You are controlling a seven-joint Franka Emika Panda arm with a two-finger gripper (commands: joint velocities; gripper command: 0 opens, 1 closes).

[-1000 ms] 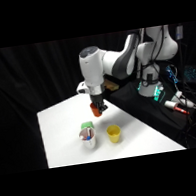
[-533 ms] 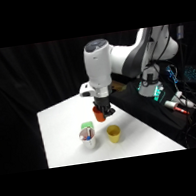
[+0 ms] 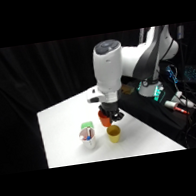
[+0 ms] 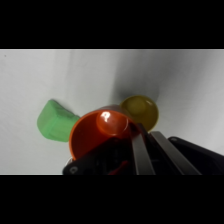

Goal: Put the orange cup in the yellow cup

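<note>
At centre frame in the side view, the tool (image 3: 110,118) holds the orange cup (image 3: 104,119) by its rim, fingers closed on the wall, lifted clear of the table (image 3: 61,136) and just above and left of the yellow cup (image 3: 113,133). Centre the orange cup over the yellow mouth, keep it upright, then lower before opening, clear of the green object (image 4: 55,121).
</note>
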